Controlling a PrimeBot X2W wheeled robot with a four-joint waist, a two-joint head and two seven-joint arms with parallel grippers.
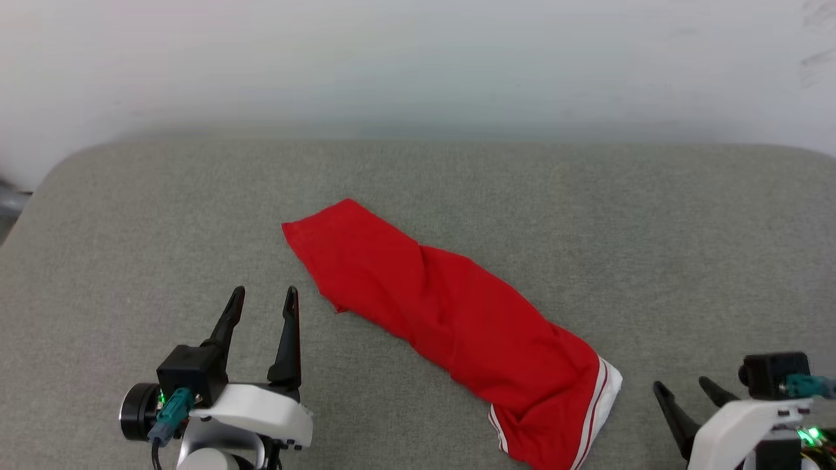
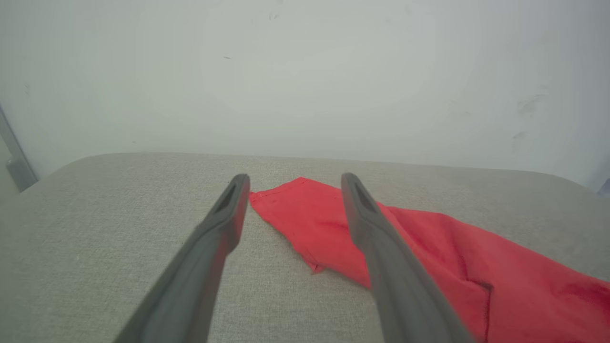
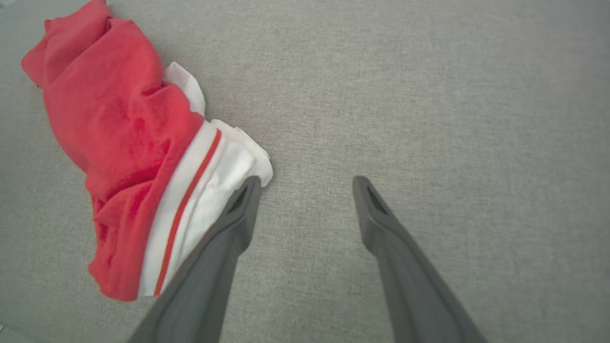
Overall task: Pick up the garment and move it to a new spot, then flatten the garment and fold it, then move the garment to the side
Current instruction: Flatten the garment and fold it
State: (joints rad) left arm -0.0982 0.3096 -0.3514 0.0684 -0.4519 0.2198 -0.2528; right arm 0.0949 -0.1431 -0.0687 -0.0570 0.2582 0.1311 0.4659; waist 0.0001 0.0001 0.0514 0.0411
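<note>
The garment [image 1: 450, 313] lies folded into a long red strip, slanting from the centre of the grey surface toward its near right. Its white sleeve with red striped trim [image 1: 597, 398] shows at the near end. No lettering is visible. My left gripper [image 1: 264, 297] stands open to the left of the strip's far end, holding nothing. In the left wrist view the garment [image 2: 429, 243] runs behind the right finger of that gripper [image 2: 293, 183]. My right gripper [image 1: 682, 385] is open, just right of the white end. In the right wrist view the garment [image 3: 119, 143] lies left of that gripper [image 3: 307, 183].
The grey fabric-covered surface [image 1: 686, 248] has rounded far corners and meets a pale wall [image 1: 418, 65] behind. A grey metal fitting [image 1: 10, 202] shows at the far left edge.
</note>
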